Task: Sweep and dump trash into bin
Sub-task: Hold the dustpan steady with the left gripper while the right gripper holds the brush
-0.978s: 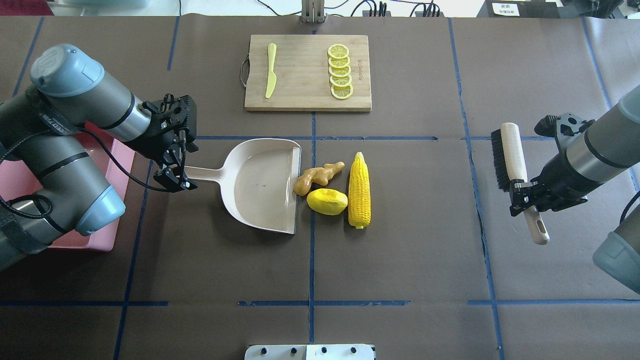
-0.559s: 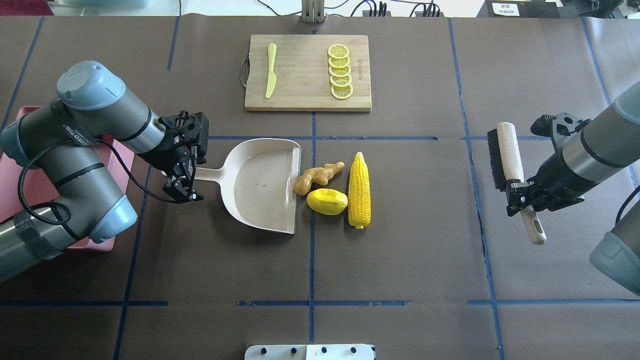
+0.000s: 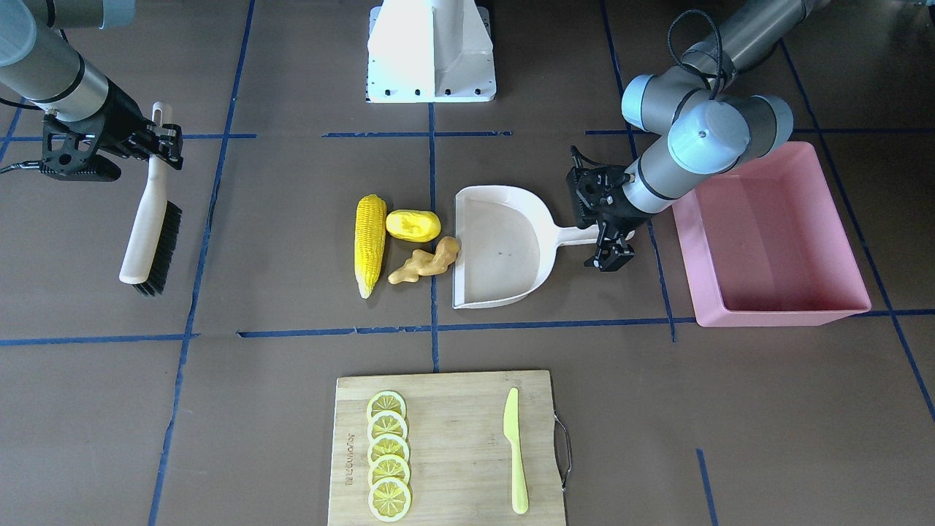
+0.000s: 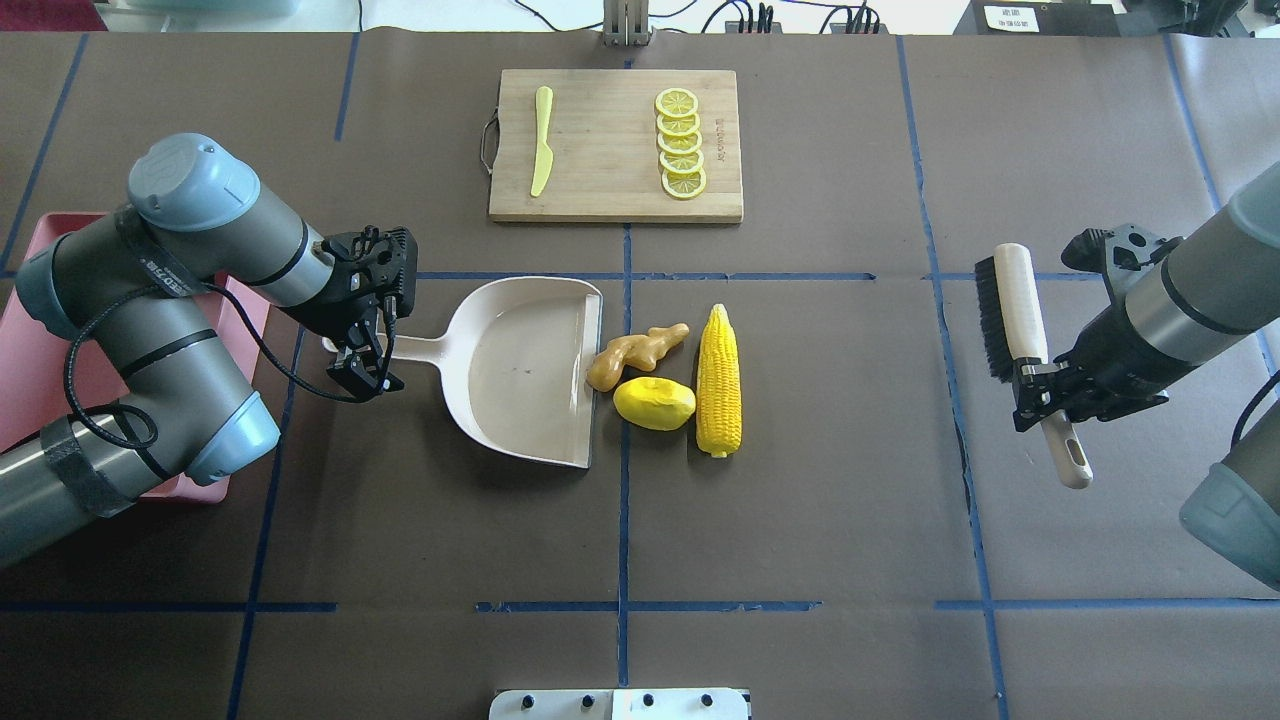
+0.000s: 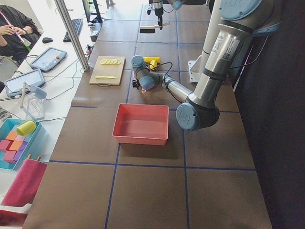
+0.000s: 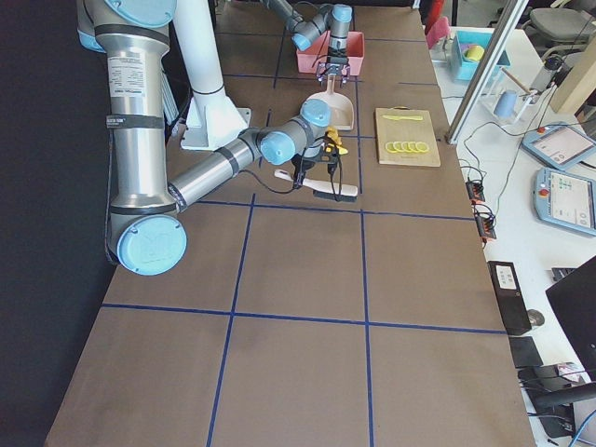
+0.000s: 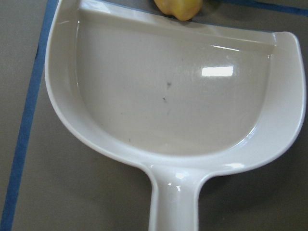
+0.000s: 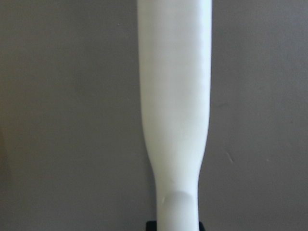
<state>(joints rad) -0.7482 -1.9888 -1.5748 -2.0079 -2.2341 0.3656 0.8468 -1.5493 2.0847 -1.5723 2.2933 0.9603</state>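
Observation:
The trash lies mid-table: a long corn cob [image 4: 718, 380], a yellow oval fruit piece [image 4: 654, 402] and a tan ginger root [image 4: 625, 356], just off the open edge of a beige dustpan [image 4: 520, 370]. My left gripper [image 4: 362, 368] is open and straddles the end of the dustpan's handle [image 3: 577, 235]; the left wrist view shows the pan [image 7: 178, 96] straight ahead. My right gripper [image 4: 1040, 395] is shut on a brush [image 4: 1020, 310] with a white handle and black bristles, far right of the trash. The pink bin [image 3: 781, 310] stands under my left arm.
A wooden cutting board [image 4: 615, 145] at the far side holds a lime-green knife [image 4: 541, 140] and a row of lemon slices [image 4: 680, 143]. Blue tape lines cross the brown table cover. The robot's base plate [image 3: 431, 51] is at the near edge.
My left arm has lowered its gripper a little over the dustpan handle's end. My right gripper with the brush has stayed still.

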